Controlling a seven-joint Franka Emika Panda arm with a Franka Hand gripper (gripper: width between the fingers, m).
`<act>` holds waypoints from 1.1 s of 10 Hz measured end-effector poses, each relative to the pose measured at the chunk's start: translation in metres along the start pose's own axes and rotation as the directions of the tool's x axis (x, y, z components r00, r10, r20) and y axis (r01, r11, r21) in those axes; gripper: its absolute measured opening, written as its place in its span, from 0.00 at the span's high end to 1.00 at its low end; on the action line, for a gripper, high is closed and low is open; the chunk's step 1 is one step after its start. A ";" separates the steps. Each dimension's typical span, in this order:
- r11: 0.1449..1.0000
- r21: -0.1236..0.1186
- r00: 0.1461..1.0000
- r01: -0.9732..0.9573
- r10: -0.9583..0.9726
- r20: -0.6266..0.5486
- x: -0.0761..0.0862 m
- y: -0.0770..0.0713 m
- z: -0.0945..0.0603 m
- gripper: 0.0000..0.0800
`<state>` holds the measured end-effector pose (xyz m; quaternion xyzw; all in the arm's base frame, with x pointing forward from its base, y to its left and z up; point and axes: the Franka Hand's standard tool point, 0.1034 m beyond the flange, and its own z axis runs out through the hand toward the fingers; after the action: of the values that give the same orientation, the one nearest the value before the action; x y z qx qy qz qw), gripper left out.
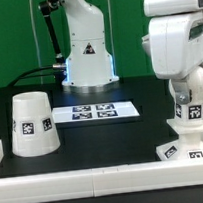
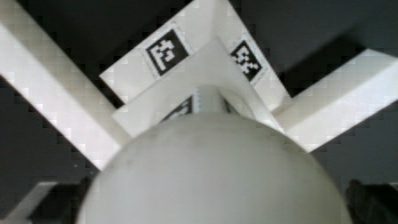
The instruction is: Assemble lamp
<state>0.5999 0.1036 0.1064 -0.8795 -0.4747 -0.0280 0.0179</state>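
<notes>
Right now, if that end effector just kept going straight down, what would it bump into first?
Most likely the bulb directly beneath the end effector, standing on the base. In the wrist view the bulb fills the way ahead; the gap is unclear.

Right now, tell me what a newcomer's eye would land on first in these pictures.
First comes the bulky white gripper at the exterior view's right, hanging over the round bulb, which stands upright on the blocky base. Next is the cone-shaped shade, standing alone at the exterior view's left. Between them lies the marker board, flat on the black table.
</notes>
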 end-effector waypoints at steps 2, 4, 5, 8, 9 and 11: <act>0.995 -0.006 0.995 0.101 -0.101 0.005 0.000 0.002 -0.001 0.13; 0.984 -0.014 0.984 0.175 -0.175 0.016 0.000 0.001 0.000 0.13; 0.982 -0.016 0.982 0.190 -0.189 0.022 0.001 0.000 0.000 0.13; 0.981 -0.016 0.981 0.191 -0.191 0.025 -0.001 0.001 0.001 0.28; 0.985 -0.017 0.985 0.173 -0.172 0.024 -0.001 0.001 0.001 0.28; 0.993 -0.028 0.994 0.112 -0.112 0.015 -0.004 0.005 0.001 0.28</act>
<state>0.6017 0.0976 0.1054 -0.8518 -0.5230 -0.0301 0.0007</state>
